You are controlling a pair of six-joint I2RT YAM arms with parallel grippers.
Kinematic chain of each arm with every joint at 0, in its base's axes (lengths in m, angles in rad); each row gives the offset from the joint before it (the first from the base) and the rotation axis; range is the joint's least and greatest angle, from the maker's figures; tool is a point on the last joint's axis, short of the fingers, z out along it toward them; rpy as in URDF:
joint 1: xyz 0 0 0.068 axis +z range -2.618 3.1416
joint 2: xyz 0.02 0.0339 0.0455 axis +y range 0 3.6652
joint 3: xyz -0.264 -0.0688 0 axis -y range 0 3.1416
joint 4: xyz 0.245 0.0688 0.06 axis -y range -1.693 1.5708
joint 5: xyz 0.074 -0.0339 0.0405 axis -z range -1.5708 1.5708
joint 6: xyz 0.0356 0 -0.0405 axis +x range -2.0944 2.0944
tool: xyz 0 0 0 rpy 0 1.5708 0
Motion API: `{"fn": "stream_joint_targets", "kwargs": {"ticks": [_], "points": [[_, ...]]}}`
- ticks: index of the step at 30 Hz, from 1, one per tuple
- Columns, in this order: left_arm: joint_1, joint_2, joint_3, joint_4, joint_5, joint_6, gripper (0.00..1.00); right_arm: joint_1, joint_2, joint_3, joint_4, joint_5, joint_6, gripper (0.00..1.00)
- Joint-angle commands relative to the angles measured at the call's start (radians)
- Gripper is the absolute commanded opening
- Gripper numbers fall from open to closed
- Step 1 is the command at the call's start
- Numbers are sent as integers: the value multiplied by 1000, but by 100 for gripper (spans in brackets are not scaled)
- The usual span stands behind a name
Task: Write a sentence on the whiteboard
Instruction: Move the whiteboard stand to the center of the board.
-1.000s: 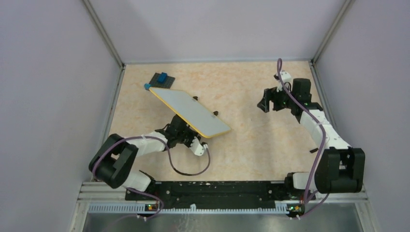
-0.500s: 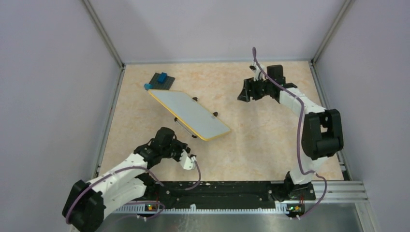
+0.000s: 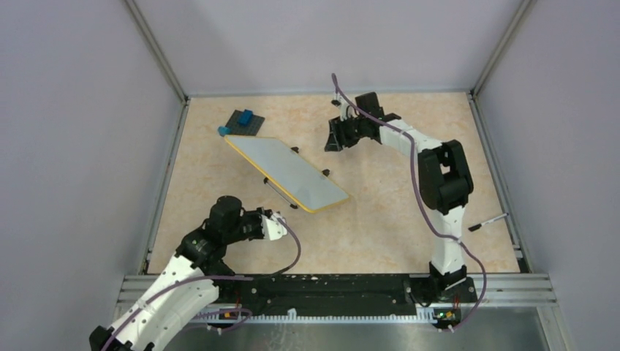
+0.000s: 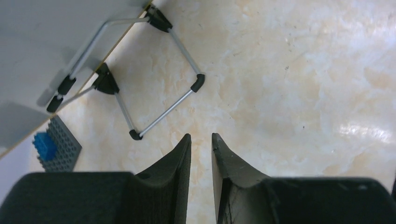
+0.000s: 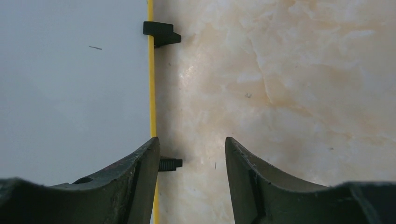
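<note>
The whiteboard, white with a thin yellow rim, stands tilted on a wire stand in the middle left of the table. No lettering of the sentence shows on it; only a tiny dark mark shows in the right wrist view. My right gripper is open and empty just beyond the board's far right edge; in its wrist view the yellow rim runs along its left finger. My left gripper is in front of the board, its jaws only narrowly apart and empty. A black marker lies at the far right.
A small dark plate with blue blocks lies behind the board's far corner and also shows in the left wrist view. The board's wire stand and black clip feet stick out. Grey walls enclose the table.
My left arm has pulled back from under the board toward the near left. My right arm has swung left to the board's far edge. The marker now shows where that arm was.
</note>
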State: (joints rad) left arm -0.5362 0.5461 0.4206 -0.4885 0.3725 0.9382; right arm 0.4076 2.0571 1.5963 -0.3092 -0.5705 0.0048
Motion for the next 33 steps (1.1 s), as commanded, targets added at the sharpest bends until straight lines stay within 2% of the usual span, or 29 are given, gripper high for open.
{"fn": "stream_joint_targets", "kwargs": {"ticks": [1,5,9,16,21,30,33], "points": [[32,-62,59,21,-24,-276,29,40,82,106,-18,-41,25,52],[65,-70,126,41,-59,-441,33,68,145,139,-15,-65,50,52],[83,-6,246,45,-107,-576,37,87,191,149,-30,-88,64,51],[148,152,484,-5,-105,-784,40,89,159,36,-26,-165,68,36],[180,242,637,-36,-79,-861,42,88,91,-93,-28,-214,61,27],[220,320,737,-32,-42,-919,45,89,-53,-317,29,-271,100,25],[251,366,775,-54,13,-935,47,93,-102,-385,58,-315,123,25]]}}
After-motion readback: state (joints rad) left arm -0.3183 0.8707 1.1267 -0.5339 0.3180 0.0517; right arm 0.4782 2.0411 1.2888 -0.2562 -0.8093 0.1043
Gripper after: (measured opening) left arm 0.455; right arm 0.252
